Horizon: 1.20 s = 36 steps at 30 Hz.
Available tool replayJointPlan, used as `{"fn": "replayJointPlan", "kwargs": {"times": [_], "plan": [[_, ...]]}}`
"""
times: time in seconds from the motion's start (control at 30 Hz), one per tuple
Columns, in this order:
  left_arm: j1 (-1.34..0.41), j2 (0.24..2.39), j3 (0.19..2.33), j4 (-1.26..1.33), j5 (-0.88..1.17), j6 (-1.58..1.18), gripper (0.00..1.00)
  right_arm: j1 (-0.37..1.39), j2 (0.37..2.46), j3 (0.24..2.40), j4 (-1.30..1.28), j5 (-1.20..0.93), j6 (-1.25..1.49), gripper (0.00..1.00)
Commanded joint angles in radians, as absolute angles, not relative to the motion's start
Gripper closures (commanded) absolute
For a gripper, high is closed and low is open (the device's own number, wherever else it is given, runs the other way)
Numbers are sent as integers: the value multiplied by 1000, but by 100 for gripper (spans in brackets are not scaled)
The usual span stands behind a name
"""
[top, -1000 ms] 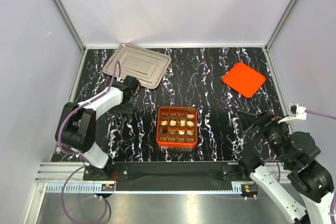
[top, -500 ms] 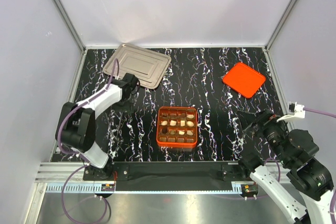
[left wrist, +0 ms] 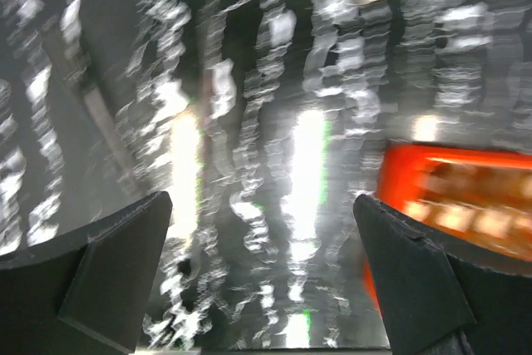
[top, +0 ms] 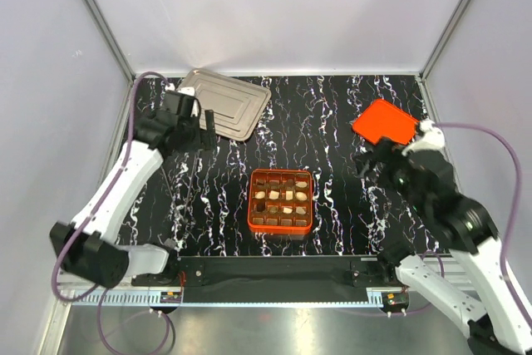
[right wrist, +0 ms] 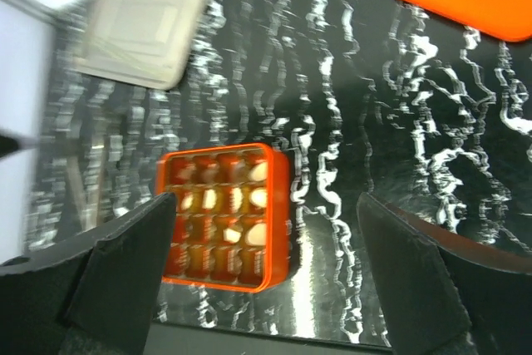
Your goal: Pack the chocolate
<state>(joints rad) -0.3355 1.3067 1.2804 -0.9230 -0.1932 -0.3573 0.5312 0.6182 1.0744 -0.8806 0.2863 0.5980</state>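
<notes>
1. The chocolate (top: 288, 194), small cream-white and dark brown bite-sized pieces, sits in the cells of the square orange plastic box with a brown grid (top: 252, 205). Some cells look unfilled, though I cannot count them.
2. That box lies midway along the near edge of the black white-veined marble-pattern tabletop (top: 332, 106).
3. The flat orange square lid (top: 385, 125) lies off the box, well apart from it, toward the far right corner.
4. The shallow grey metal tray (top: 220, 104) sits at the far left corner. I can make out no pieces on it.
5. My left tool (left wrist: 260, 199) hangs by the tray's near edge, jaws wide with nothing between them. That view is blurred.
6. My right tool (right wrist: 264, 198) hovers between lid and box, jaws wide too, holding nothing.
7. I judge the filling to be done or nearly so, and closing comes next. That calls for the right tool to take the lid by an edge, carry it level over the box and square it up.
</notes>
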Motion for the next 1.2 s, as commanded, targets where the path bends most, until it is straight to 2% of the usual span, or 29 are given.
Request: {"fn": "replayJointPlan", "kwargs": {"times": [0.0,0.1,0.23,0.27,0.37,0.63,0.7,0.83,0.87,0.97,1.07,1.17], "plan": [[-334,1235,1293,-835,113,-305,1,535,765,1170,-856,389,557,5],[-344,1201,1220,-772,245,-322,1,535,932,1250,-836,448,542,11],[-360,1086,1103,-663,313,-354,1,532,1155,1383,-821,573,541,17],[-362,1074,1089,-660,322,-351,1,529,1243,1411,-816,596,538,21],[-368,1040,1059,-670,347,-321,1,486,1408,1524,-818,629,526,24],[-394,954,968,-614,307,-313,1,315,1767,1785,-798,557,483,32],[-416,947,953,-612,202,-301,1,266,1839,1868,-810,531,479,33],[-428,930,937,-614,129,-276,1,212,2078,2051,-891,514,485,43],[-429,919,930,-608,130,-278,1,206,2115,2090,-919,509,483,48],[-430,882,890,-592,124,-276,1,183,2261,2253,-1001,503,497,54],[-431,903,891,-618,118,-265,1,163,2361,2379,-1065,480,546,54],[-436,936,910,-641,98,-256,1,149,2385,2373,-1062,479,594,55]]}}
